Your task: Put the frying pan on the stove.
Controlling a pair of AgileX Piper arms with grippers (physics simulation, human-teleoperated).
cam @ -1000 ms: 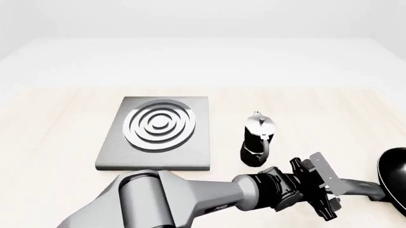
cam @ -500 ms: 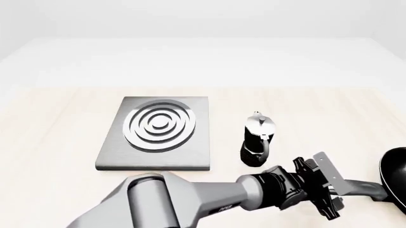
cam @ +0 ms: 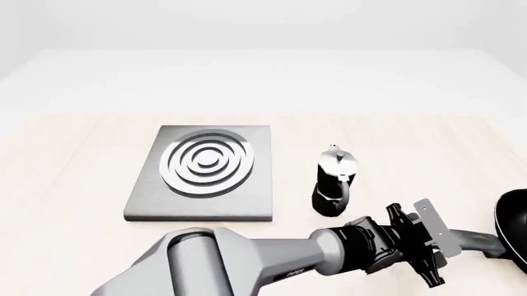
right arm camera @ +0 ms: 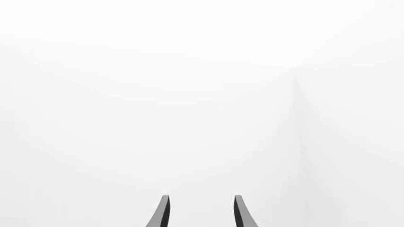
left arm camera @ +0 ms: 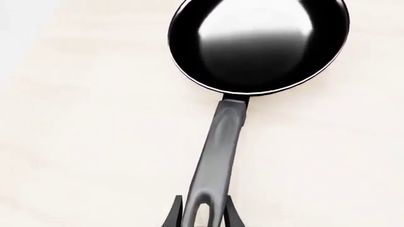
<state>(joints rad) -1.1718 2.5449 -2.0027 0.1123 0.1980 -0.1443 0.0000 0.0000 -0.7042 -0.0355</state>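
The frying pan (left arm camera: 259, 42) is black and glossy, with its long dark grey handle (left arm camera: 221, 151) running back to my left gripper (left arm camera: 202, 213). The gripper's fingers (left arm camera: 173, 213) press on both sides of the handle's end, by the oval hole. In the front view the pan (cam: 514, 222) sits at the right edge, partly cut off. My left gripper (cam: 440, 246) holds its handle (cam: 479, 238) at the front right. The stove (cam: 206, 161), a grey slab with silver rings, lies far to the left with nothing on it. My right gripper (right arm camera: 200, 210) is open and empty and faces blank white.
A black-and-silver moka pot (cam: 334, 185) stands upright between the stove and the pan, just behind my left forearm (cam: 272, 259). The left arm stretches across the front of the table. The right arm is out of the front view.
My left arm has reached a little further right along the front of the table. The pan's handle and rim have shifted slightly right and up.
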